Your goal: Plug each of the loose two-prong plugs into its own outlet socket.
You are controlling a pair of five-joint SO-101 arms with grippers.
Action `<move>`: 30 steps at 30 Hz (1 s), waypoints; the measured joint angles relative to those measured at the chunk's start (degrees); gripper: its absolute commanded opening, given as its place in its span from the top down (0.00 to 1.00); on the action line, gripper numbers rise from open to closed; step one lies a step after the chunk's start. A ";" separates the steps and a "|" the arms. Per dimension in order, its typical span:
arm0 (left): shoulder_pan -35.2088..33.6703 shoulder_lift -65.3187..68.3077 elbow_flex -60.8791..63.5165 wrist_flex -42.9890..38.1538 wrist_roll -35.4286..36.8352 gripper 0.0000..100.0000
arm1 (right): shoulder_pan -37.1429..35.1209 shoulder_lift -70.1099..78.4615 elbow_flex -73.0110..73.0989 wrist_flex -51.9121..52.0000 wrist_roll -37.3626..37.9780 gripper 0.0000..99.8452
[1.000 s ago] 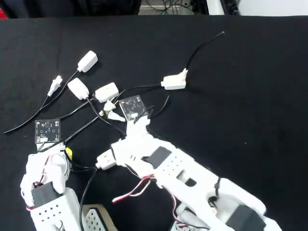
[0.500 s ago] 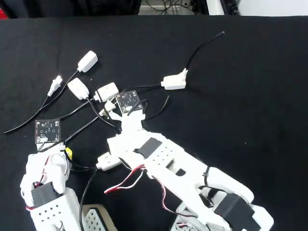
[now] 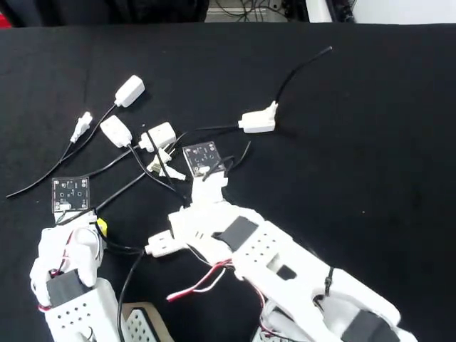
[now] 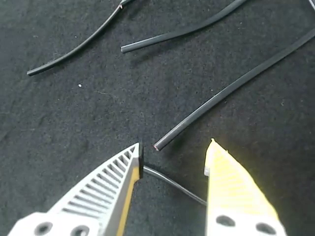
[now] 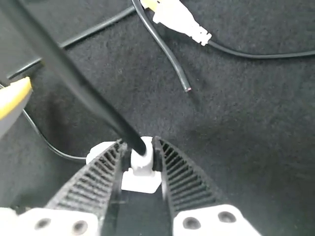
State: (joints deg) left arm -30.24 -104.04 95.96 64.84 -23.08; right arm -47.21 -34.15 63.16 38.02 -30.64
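I read the right gripper [image 5: 139, 147] as clamped on a white two-prong plug [image 5: 141, 178], with the plug's black cord [image 5: 74, 78] running out between the fingers. In the high view, the gripper tip lay near the arm's own circuit board [image 3: 203, 157]. The left gripper [image 4: 174, 146] stood wide apart over the black cloth [image 4: 74, 113], near its own arm's circuit board [image 3: 70, 193]. Another loose white plug [image 3: 258, 121] lay farther from the arms.

Black table [image 3: 385, 128] held white plugs w/ black cables [image 3: 311, 62]: a cluster at left incl. far plug [image 3: 129, 90], plus lone plug [image 3: 258, 121] nr centre. Left circuit board [image 3: 70, 193] and middle circuit board [image 3: 201, 157] sat on the arms' wrists, well apart, cables running btwn them.
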 measured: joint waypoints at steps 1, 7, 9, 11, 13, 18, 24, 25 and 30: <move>0.00 0.00 0.00 0.00 0.00 0.78 | 0.00 -0.26 0.00 0.00 0.00 0.99; 0.00 0.00 0.00 0.00 0.00 0.78 | 0.00 -0.79 0.26 0.00 -0.44 0.99; 0.00 0.00 0.00 0.00 0.00 0.78 | 0.00 -0.79 0.26 0.00 -0.53 0.99; 0.00 0.00 0.00 0.00 0.00 0.78 | 0.00 -0.79 0.62 0.00 -0.97 0.99; 0.00 0.00 0.00 0.00 0.00 0.78 | -0.88 -0.79 1.41 0.00 -1.49 0.99; 0.00 0.00 0.00 0.00 0.00 0.78 | -2.37 -0.88 2.29 0.00 -1.76 0.99; 0.00 0.00 0.00 0.00 0.00 0.78 | -2.37 -0.88 2.29 0.00 -1.76 0.99; 0.00 0.00 0.00 0.00 0.00 0.78 | -2.37 -0.88 2.37 0.00 -1.76 0.99; 0.00 0.00 0.00 0.00 0.00 0.78 | -1.93 -0.88 2.37 -0.09 -1.76 0.99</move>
State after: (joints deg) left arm -30.24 -104.04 95.96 64.84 -23.08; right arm -49.14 -35.03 65.54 37.93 -32.40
